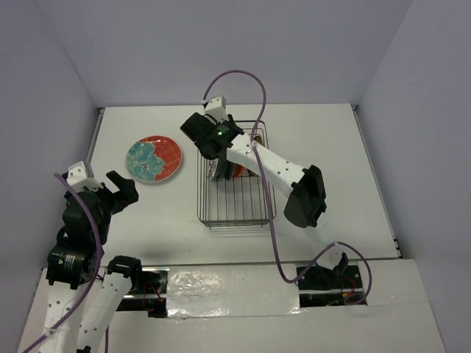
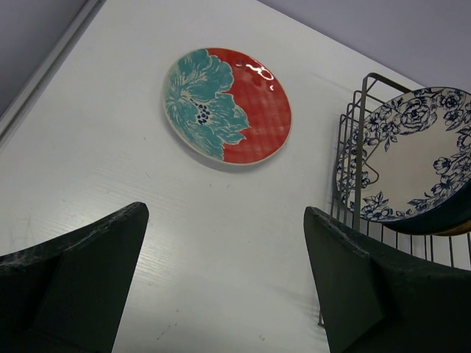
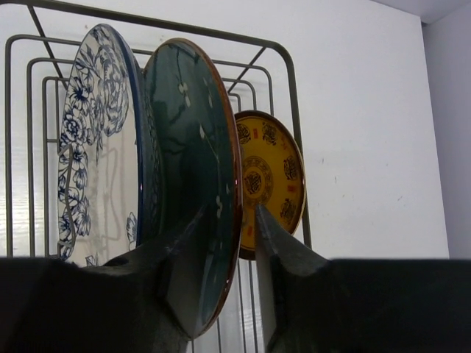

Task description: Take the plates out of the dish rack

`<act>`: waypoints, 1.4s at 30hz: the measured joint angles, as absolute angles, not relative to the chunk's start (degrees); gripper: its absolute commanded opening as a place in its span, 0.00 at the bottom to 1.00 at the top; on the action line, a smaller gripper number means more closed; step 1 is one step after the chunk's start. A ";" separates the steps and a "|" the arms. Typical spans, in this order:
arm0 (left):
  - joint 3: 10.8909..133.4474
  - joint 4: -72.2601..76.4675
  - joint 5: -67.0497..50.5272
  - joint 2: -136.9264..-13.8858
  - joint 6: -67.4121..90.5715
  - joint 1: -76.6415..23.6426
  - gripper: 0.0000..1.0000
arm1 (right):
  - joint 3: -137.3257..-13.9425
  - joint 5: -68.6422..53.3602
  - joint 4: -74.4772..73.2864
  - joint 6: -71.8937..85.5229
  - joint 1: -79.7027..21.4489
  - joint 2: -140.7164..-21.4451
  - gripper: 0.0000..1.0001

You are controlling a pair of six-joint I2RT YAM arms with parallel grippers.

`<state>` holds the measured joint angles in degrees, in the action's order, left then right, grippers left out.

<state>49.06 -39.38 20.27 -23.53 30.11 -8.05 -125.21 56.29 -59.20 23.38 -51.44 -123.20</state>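
The dark wire dish rack (image 1: pixel 232 213) stands mid-table. In it stand upright a white plate with a blue floral rim (image 3: pixel 96 147), a dark teal plate (image 3: pixel 188 147) and a yellow patterned plate (image 3: pixel 271 176). My right gripper (image 3: pixel 229 209) reaches down into the rack (image 3: pixel 287 88). Its jaws straddle the teal plate's rim, the left finger against its face, with a narrow gap at the right finger. A red-orange plate with a teal flower (image 1: pixel 153 159) lies flat on the table left of the rack. My left gripper (image 1: pixel 118 191) is open and empty, hovering near it (image 2: pixel 227 105).
White walls enclose the table on the left, back and right. The left wrist view shows the rack's left end (image 2: pixel 353 147) with the blue floral plate (image 2: pixel 412 154) close to my left gripper's (image 2: pixel 227 213) right finger. A purple cable (image 1: pixel 243 77) loops above the rack.
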 measured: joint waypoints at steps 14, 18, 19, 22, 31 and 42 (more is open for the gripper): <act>49.06 -39.35 20.05 -23.53 30.09 -8.08 1.00 | -122.98 57.95 -58.67 25.71 -50.85 -123.74 0.13; 49.06 -39.38 20.05 -23.55 30.09 -8.08 1.00 | -123.00 58.22 -58.33 26.39 -50.87 -123.74 0.09; 49.06 -39.38 20.05 -23.53 30.09 -8.08 0.99 | -123.00 58.24 -58.33 26.55 -50.87 -123.74 0.05; 49.04 -39.35 20.05 -23.55 30.09 -8.08 0.99 | -123.02 58.39 -58.37 27.14 -50.87 -123.76 0.02; 48.95 -39.38 20.05 -23.53 30.11 -8.10 1.00 | -124.95 58.74 -59.24 27.09 -50.87 -124.66 0.00; 48.95 -39.38 20.08 -23.55 30.13 -8.16 1.00 | -126.08 58.74 -59.33 23.94 -50.85 -124.88 0.00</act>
<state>48.95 -39.38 20.08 -23.55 30.13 -8.16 -126.08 58.74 -59.33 23.94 -50.85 -124.88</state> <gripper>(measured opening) 0.995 0.149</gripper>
